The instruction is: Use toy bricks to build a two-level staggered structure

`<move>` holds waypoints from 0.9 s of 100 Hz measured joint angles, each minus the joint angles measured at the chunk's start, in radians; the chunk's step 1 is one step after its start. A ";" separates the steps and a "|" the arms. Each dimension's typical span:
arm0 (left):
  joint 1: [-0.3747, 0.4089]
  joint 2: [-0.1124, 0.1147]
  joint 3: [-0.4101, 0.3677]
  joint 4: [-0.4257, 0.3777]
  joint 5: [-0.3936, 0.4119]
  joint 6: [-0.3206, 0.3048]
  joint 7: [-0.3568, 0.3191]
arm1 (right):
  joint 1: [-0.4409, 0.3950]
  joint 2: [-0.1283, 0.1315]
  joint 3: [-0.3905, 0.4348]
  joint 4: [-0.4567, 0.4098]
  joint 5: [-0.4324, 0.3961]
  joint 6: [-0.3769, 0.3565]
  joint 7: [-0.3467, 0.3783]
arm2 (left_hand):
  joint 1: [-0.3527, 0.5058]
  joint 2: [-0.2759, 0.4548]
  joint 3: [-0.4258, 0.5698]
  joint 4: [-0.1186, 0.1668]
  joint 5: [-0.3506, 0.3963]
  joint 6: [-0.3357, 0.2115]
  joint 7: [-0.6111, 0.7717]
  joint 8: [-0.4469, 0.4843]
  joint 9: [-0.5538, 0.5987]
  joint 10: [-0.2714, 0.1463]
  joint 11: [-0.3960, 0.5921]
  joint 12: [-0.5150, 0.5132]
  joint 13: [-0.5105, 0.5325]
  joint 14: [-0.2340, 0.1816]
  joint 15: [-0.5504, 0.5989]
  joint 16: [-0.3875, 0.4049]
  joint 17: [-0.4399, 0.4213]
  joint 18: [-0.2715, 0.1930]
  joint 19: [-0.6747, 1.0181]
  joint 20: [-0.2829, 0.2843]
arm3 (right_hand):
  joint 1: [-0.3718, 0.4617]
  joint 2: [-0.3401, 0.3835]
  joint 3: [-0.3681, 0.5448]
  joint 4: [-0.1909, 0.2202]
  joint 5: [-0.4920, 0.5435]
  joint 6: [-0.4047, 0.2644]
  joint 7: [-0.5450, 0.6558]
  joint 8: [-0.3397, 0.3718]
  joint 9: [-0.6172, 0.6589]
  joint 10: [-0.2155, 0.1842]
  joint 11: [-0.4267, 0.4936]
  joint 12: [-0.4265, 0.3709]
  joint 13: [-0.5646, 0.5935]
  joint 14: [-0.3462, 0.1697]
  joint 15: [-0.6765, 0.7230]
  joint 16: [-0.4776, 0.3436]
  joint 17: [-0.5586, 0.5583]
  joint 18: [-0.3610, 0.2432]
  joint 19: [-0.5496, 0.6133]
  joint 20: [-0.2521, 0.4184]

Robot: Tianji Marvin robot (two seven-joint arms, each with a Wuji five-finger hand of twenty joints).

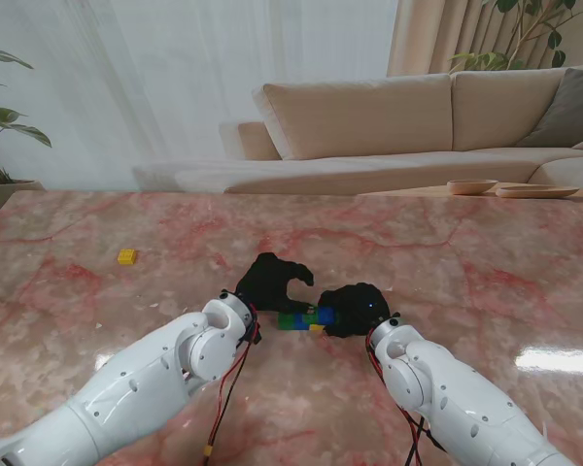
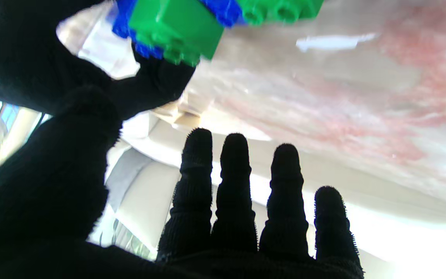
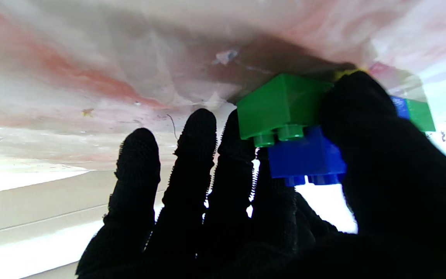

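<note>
The bricks (image 1: 304,318), green and blue, are pinched mid-table by the right hand (image 1: 355,309) while the left hand (image 1: 270,282) is spread empty beside them; light, stiff and slick, they are best gripped by flat sides.

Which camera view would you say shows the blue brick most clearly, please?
The right wrist view: the blue brick fills mid-frame, studded onto a green brick. The left wrist view cuts it at the frame edge; the stand view shows a speck between both hands.
</note>
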 measured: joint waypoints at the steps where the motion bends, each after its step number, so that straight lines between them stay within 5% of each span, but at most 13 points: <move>1: 0.001 -0.001 -0.002 0.001 0.000 -0.001 0.007 | 0.000 0.000 0.000 0.000 0.000 0.000 0.000 | 0.000 0.000 0.000 0.000 0.000 0.000 0.000 0.000 0.000 0.000 0.000 0.000 0.000 0.000 0.000 0.000 0.000 0.000 0.000 0.000 | 0.000 0.000 0.000 0.000 0.000 0.000 0.000 0.000 0.000 0.000 0.000 0.000 0.000 0.000 0.000 0.000 0.000 0.000 0.000 0.000; 7: 0.005 -0.006 -0.010 0.005 0.000 -0.010 0.026 | 0.000 0.000 0.000 -0.001 0.000 0.001 0.001 | 0.027 0.000 0.029 0.009 0.066 -0.028 0.066 0.005 0.086 0.000 0.037 0.017 0.077 0.005 0.060 0.045 0.015 0.001 0.143 0.084 | 0.000 0.000 0.000 0.000 0.000 0.000 0.000 0.000 0.000 0.000 0.000 0.000 0.000 0.000 0.000 0.000 0.000 0.000 0.000 0.000; 16: 0.006 -0.015 -0.011 0.017 0.000 -0.027 0.044 | 0.000 0.000 0.000 -0.001 0.000 0.002 0.003 | 0.138 -0.042 0.024 -0.047 0.124 -0.094 0.170 -0.058 0.179 -0.001 0.085 0.045 0.162 0.008 0.130 0.096 0.059 0.006 0.278 0.151 | 0.000 0.000 0.000 0.000 0.000 0.000 0.000 0.000 0.000 0.000 0.000 0.000 0.000 0.000 0.000 0.000 0.000 0.000 0.000 0.000; 24: 0.003 -0.020 -0.003 0.026 0.004 -0.035 0.056 | 0.000 0.000 0.000 -0.002 -0.001 0.002 0.004 | 0.201 -0.079 0.026 -0.060 0.177 -0.147 0.270 -0.122 0.287 -0.010 0.085 0.177 0.231 0.012 0.190 0.136 0.098 0.017 0.345 0.184 | 0.000 0.000 0.000 0.000 0.001 0.000 0.000 0.000 0.000 0.000 0.000 0.000 0.000 0.000 0.000 0.000 0.000 0.000 0.000 0.000; 49: -0.024 -0.038 0.039 0.090 0.012 -0.065 0.089 | 0.001 0.000 0.000 -0.003 -0.001 0.003 0.008 | 0.221 -0.093 0.024 -0.060 0.271 -0.161 0.294 -0.177 0.408 -0.017 0.021 0.235 0.294 0.013 0.229 0.163 0.134 0.023 0.397 0.197 | 0.000 -0.006 0.000 0.000 0.008 0.000 0.000 0.000 0.000 -0.001 0.001 0.000 0.000 0.000 0.000 0.000 0.000 0.000 0.000 0.000; 90: -0.054 -0.039 0.087 0.134 0.052 -0.093 0.097 | 0.001 0.001 0.001 -0.005 -0.001 0.003 0.012 | 0.235 -0.116 0.025 -0.070 0.319 -0.191 0.292 -0.207 0.458 -0.019 -0.002 0.238 0.319 0.013 0.240 0.173 0.146 0.034 0.412 0.197 | 0.000 -0.006 0.001 0.000 0.009 0.000 0.000 0.000 0.001 -0.001 0.000 0.000 0.000 0.000 0.000 0.000 0.000 0.000 0.000 0.000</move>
